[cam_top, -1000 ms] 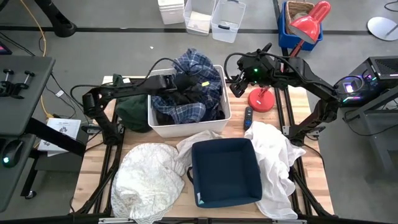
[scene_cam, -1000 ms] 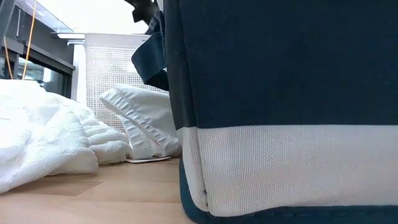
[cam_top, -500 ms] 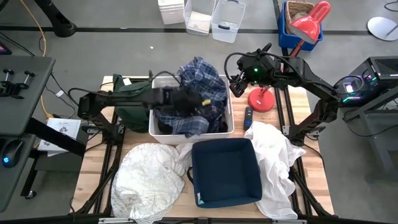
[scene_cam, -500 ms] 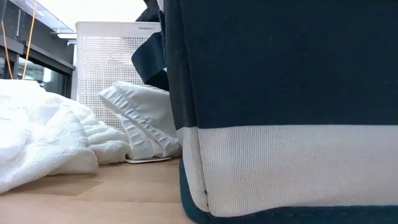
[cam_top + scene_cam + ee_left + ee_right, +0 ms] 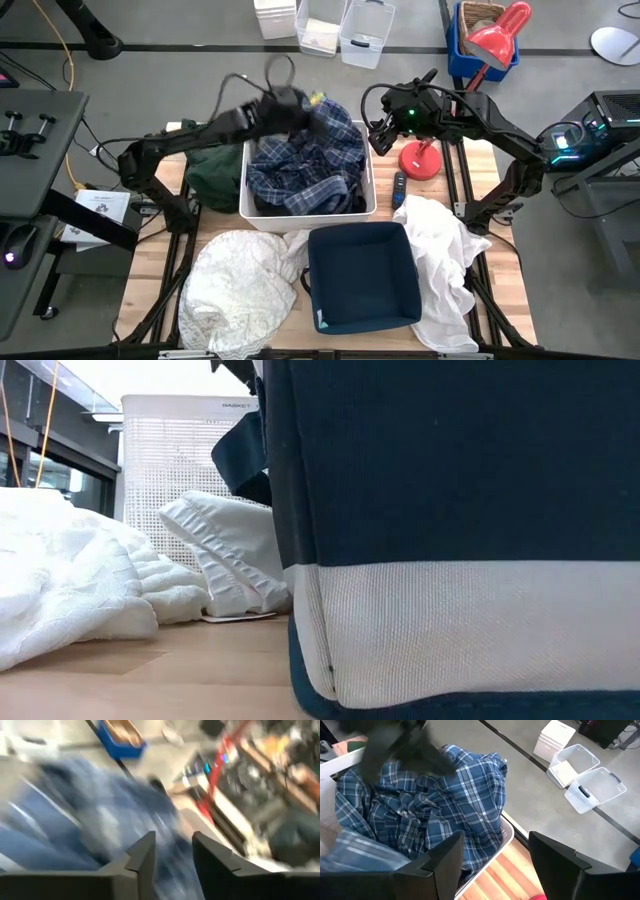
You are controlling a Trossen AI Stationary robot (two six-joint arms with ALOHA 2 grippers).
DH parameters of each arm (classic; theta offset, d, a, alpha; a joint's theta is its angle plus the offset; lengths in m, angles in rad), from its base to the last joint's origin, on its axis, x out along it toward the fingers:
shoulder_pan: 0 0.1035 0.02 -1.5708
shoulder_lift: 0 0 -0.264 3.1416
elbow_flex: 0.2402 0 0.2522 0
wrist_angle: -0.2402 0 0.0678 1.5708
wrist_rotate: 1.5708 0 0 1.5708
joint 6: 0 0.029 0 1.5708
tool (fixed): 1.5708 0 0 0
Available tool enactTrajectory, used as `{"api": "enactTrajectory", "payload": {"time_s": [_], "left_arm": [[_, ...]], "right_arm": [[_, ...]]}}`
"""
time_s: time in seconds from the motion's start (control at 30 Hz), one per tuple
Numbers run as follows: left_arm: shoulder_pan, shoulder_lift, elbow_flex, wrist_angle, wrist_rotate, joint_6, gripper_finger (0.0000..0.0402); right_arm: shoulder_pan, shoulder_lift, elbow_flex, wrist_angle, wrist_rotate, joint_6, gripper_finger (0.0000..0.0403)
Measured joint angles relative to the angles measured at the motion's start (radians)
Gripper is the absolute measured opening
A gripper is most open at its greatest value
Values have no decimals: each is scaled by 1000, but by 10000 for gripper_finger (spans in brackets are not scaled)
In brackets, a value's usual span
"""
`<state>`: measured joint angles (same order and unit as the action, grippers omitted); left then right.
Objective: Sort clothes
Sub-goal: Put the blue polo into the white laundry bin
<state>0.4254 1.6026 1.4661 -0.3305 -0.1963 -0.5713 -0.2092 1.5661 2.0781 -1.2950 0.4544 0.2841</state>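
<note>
The blue-and-white plaid shirt [image 5: 305,155] lies heaped in the white plastic bin [image 5: 243,195], and its far part hangs over the bin's far rim; it also shows in the right wrist view [image 5: 435,805]. A dark green garment [image 5: 212,175] lies on the table left of the bin. One white garment [image 5: 240,290] lies at the front left and another [image 5: 440,255] at the right. My left gripper [image 5: 172,852] is above the bin's far rim, blurred, with its fingers a little apart and nothing between them. My right gripper [image 5: 495,860] is open and empty, right of the bin's far corner.
The navy fabric bin [image 5: 362,275] stands at the front middle and fills most of the low view [image 5: 450,540]. A red lamp base [image 5: 420,160] and a dark remote [image 5: 399,188] lie at the far right. Clear boxes and a blue crate stand on the floor beyond the table.
My left gripper has risen out of the white bin and gone toward the table's far edge. The plaid shirt, bunched up before, now lies spread over the bin and covers the dark cloth under it. The bin, skewed a second ago, now stands square.
</note>
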Motion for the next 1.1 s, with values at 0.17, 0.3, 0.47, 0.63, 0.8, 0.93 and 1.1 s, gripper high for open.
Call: {"api": "enactTrajectory", "payload": {"time_s": [0.17, 0.3, 0.47, 0.63, 0.8, 0.93, 1.1], "left_arm": [[184, 50, -1, 23, 118, -79, 168], [306, 85, -1, 18, 215, -135, 192], [403, 113, -1, -29, 218, -178, 210], [451, 170, 0, -51, 301, -227, 209], [442, 264, -1, -60, 349, -255, 178], [421, 302, -1, -48, 306, -217, 107], [416, 323, -1, -100, 171, -195, 11]], "right_arm": [[0, 0, 0, -1, -1, 28, 220], [0, 0, 0, -2, -16, 35, 220], [0, 0, 0, -2, -22, 68, 220], [0, 0, 0, -1, -22, 76, 220], [0, 0, 0, 16, -25, 84, 220], [0, 0, 0, 13, -35, 109, 220], [0, 0, 0, 13, -40, 134, 220]]}}
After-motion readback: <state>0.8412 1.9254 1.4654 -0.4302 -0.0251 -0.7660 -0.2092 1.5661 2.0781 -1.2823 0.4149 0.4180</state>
